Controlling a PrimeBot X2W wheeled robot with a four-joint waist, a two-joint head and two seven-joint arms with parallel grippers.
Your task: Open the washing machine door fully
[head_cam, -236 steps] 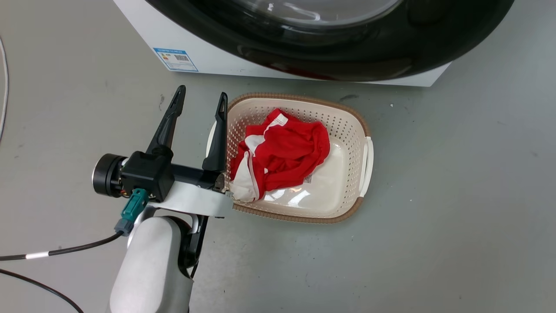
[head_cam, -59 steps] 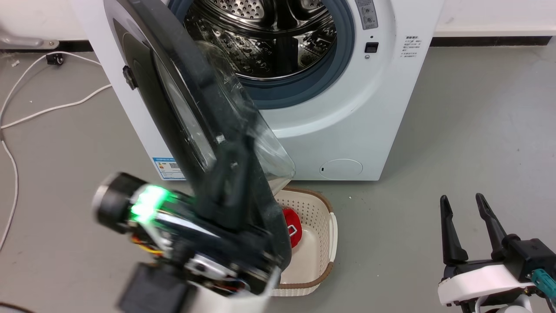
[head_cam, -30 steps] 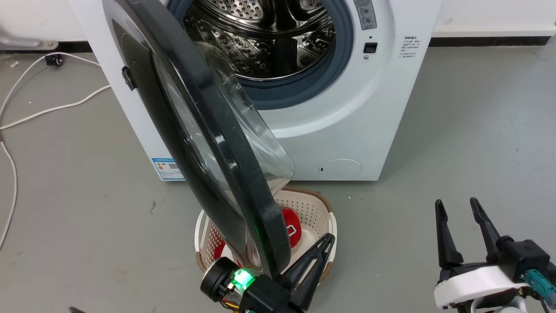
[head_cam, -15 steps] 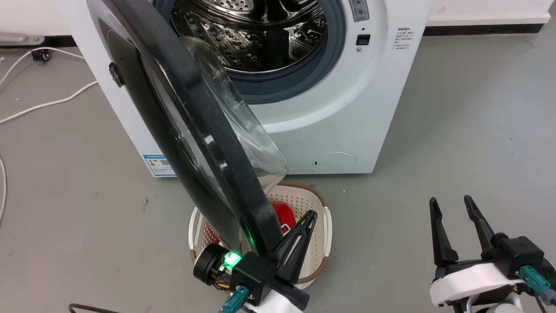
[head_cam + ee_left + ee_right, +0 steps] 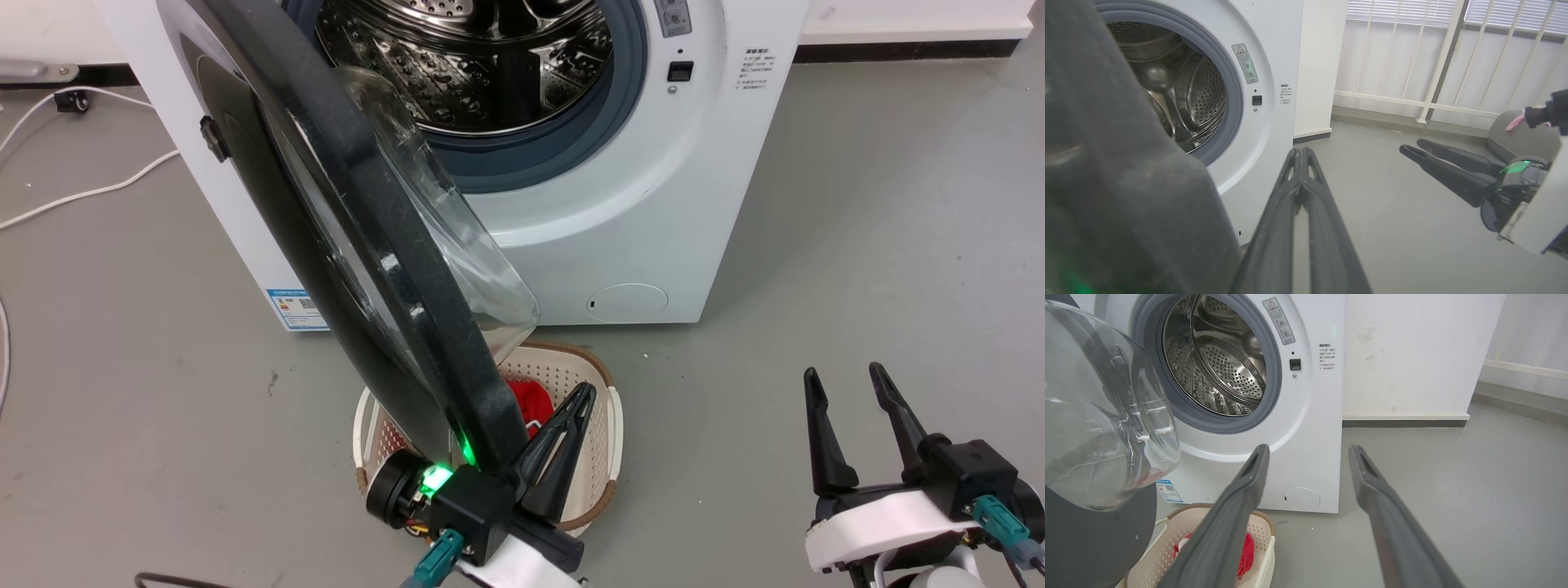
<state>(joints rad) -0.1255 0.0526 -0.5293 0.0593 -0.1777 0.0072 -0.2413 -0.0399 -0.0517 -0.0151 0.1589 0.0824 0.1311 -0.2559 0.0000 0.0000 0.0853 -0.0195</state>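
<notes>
We are logging the washing machine door [image 5: 367, 245], centre-left, partly open with seemingly more swing left; left gripper [image 5: 584, 394] pressed together beside its rim, right gripper [image 5: 842, 371] spread.

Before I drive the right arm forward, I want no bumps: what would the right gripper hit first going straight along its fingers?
Probably the washing machine's white front panel, right of the drum opening; the right gripper is open, nothing nearer in line. Depth is unclear.
</notes>
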